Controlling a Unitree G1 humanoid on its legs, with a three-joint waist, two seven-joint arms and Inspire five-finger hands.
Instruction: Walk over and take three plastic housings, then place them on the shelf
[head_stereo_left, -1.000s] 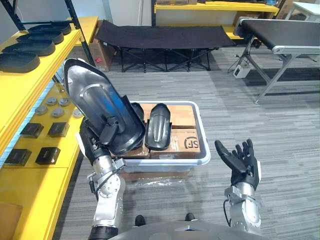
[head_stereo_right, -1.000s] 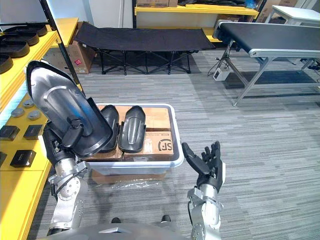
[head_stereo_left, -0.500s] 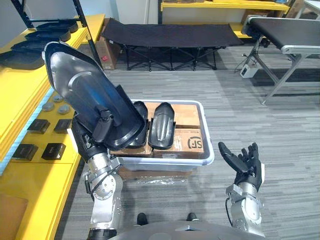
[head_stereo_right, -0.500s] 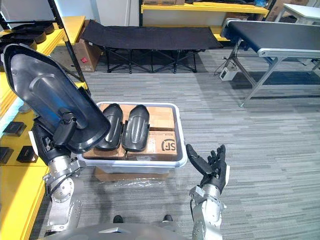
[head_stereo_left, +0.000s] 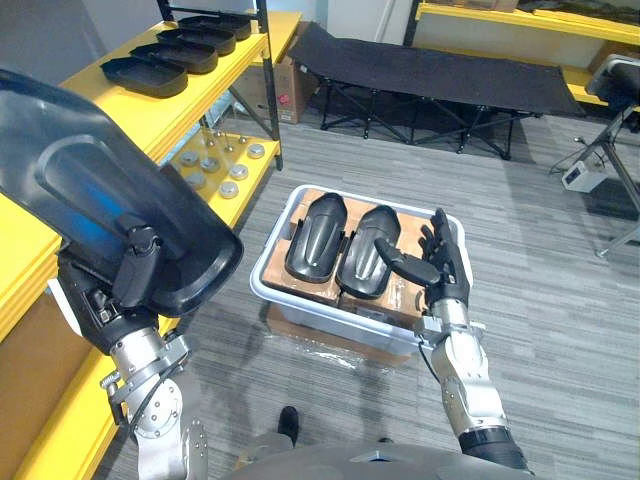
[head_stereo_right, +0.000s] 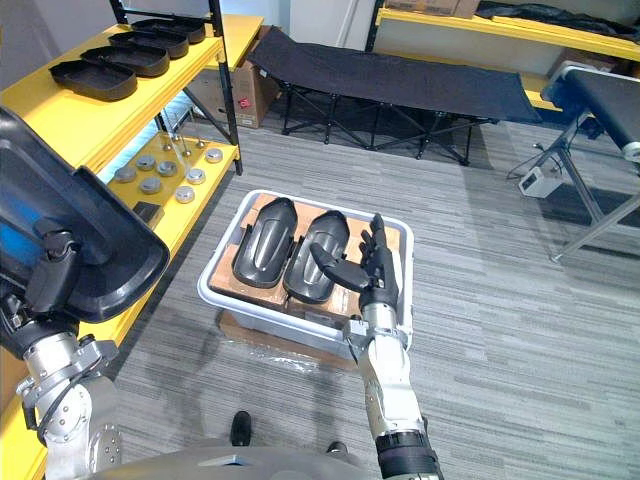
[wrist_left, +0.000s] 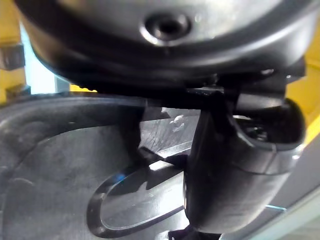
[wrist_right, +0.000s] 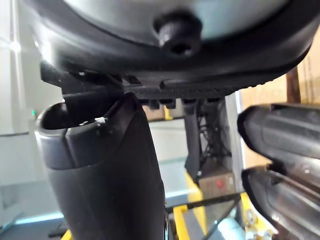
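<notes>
Beside the yellow shelf (head_stereo_left: 185, 100), left hand (head_stereo_left: 110, 300) is gripping a glossy black plastic housing (head_stereo_left: 100, 200) high, probably clearing the ledge; right hand (head_stereo_left: 440, 265) is hovering open over two more housings (head_stereo_left: 316, 236) in the white bin (head_stereo_left: 320, 318).

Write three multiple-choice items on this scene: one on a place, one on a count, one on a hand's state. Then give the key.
1. The large housing is:
A. in the bin
B. in the left hand, raised
C. on the cot

2. How many housings lie in the white bin?
A. one
B. two
C. four

3. The right hand is:
A. shut on a housing
B. shut, holding nothing
C. open

Key:
1 B: the thumb clamps its rim and it is up off the floor.
2 B: two lie side by side in the bin.
3 C: its fingers are straight above the bin and hold nothing.
</notes>
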